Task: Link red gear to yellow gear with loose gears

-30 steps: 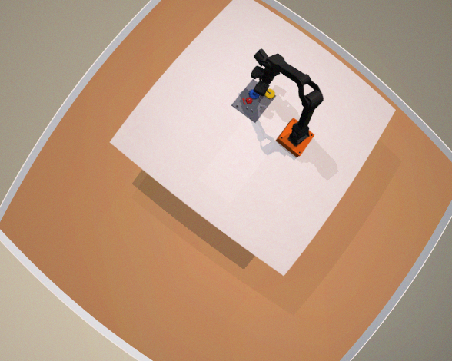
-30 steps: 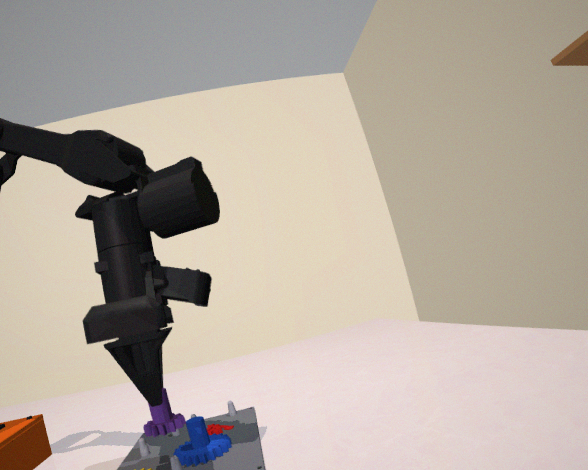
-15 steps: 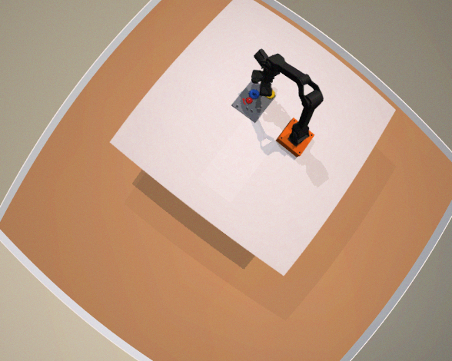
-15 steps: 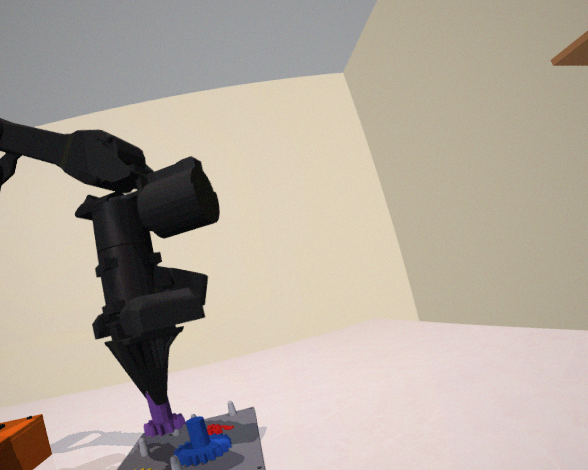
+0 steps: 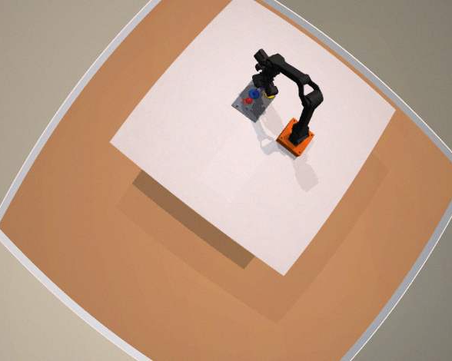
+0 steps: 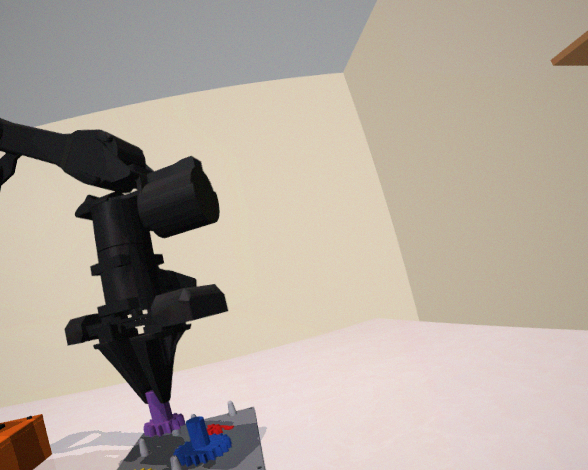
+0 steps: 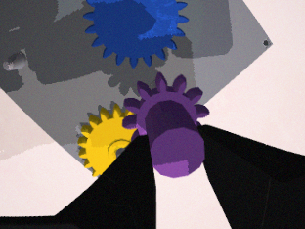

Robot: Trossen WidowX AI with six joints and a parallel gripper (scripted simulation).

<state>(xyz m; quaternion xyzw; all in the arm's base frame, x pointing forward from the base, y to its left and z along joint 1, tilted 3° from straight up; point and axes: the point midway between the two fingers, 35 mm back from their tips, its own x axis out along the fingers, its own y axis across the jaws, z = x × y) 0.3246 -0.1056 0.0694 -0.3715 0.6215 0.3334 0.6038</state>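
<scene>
My gripper (image 5: 263, 86) (image 6: 156, 397) (image 7: 174, 141) is shut on the upright handle of a purple gear (image 6: 164, 424) (image 7: 171, 117). The purple gear is held over the grey board (image 5: 254, 115) (image 6: 246, 430) (image 7: 220, 73) and overlaps an edge of the yellow gear (image 5: 270, 96) (image 7: 105, 142) in the wrist view. A gap shows between the purple gear and the blue gear (image 5: 253, 94) (image 6: 203, 447) (image 7: 134, 29) there. The blue gear is on the board beside the red gear (image 5: 249, 101) (image 6: 214, 429). The peg under the purple gear is hidden, and the black stripe cannot be made out.
Bare pegs stand on the board, one at its far corner (image 6: 232, 408), two nearer ones (image 6: 143, 447) (image 6: 175, 462), and one at the left of the wrist view (image 7: 16, 60). The arm's orange base (image 5: 295, 137) (image 6: 16, 440) stands beside the board.
</scene>
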